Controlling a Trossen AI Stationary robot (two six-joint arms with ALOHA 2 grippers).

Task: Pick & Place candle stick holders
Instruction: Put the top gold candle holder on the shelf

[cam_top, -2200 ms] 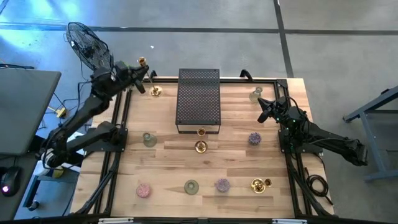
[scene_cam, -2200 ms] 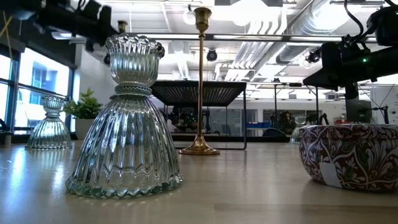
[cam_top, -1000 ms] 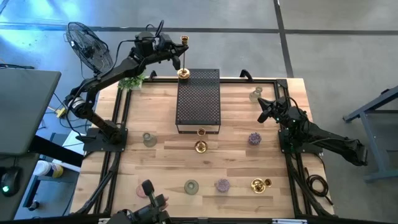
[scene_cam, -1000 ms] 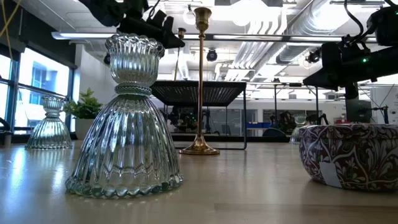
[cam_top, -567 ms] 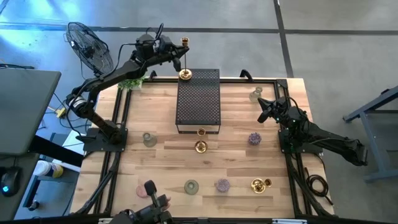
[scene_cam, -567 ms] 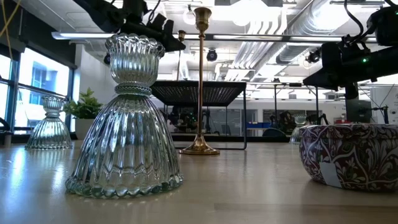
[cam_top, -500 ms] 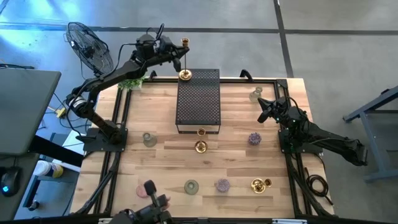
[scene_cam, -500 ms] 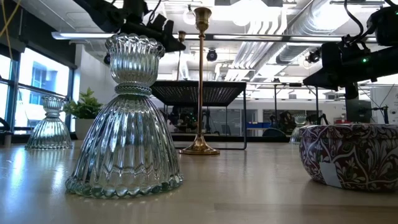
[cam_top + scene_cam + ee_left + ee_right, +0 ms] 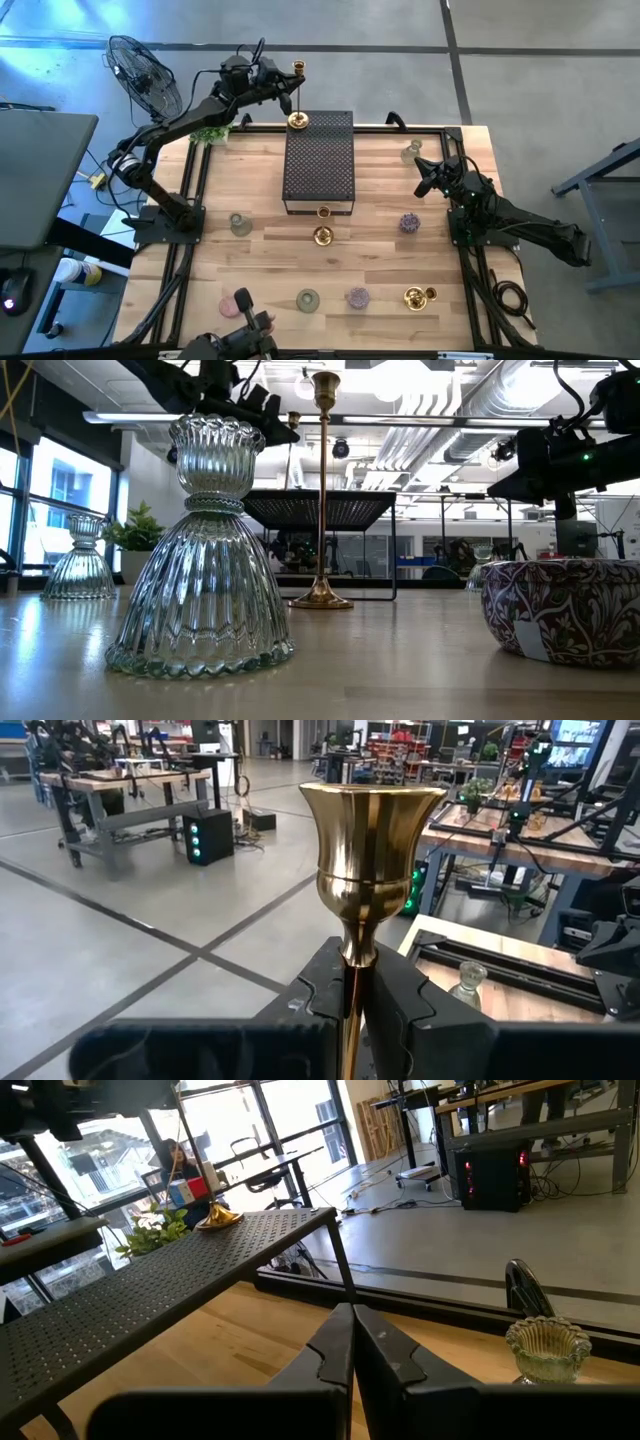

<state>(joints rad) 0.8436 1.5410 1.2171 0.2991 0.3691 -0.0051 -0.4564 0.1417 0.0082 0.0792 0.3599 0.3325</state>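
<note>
My left gripper (image 9: 288,92) is shut on a tall gold candlestick (image 9: 371,830) at the far edge of the black perforated box (image 9: 320,160). The candlestick's round base (image 9: 297,120) appears to sit on the box top, as the right wrist view (image 9: 218,1218) also shows. My right gripper (image 9: 421,180) is shut and empty above the table's right side. On the table stand another gold candlestick (image 9: 322,235), clear-green glass cups (image 9: 240,223) (image 9: 307,299) (image 9: 411,152), purple cups (image 9: 409,222) (image 9: 357,296), a pink cup (image 9: 229,307) and a shorter gold holder. My left gripper pinches the candlestick's slim stem (image 9: 350,982) between its two fingers, just below the cup. The fingers come level from the table's left and lie across the stem. The candlestick stands upright, its base at the box top's far edge.
A small green plant (image 9: 210,133) stands at the table's far left corner. A fan (image 9: 140,70) stands beyond that corner. A dark object (image 9: 243,303) reaches over the near edge by the pink cup. Black frame rails (image 9: 195,190) run along both sides.
My left gripper has carried the gold candlestick from the table's far left corner toward the right, to the far edge of the black box, keeping it upright. In the last second it has held almost still there. A dark object has come in at the near edge.
</note>
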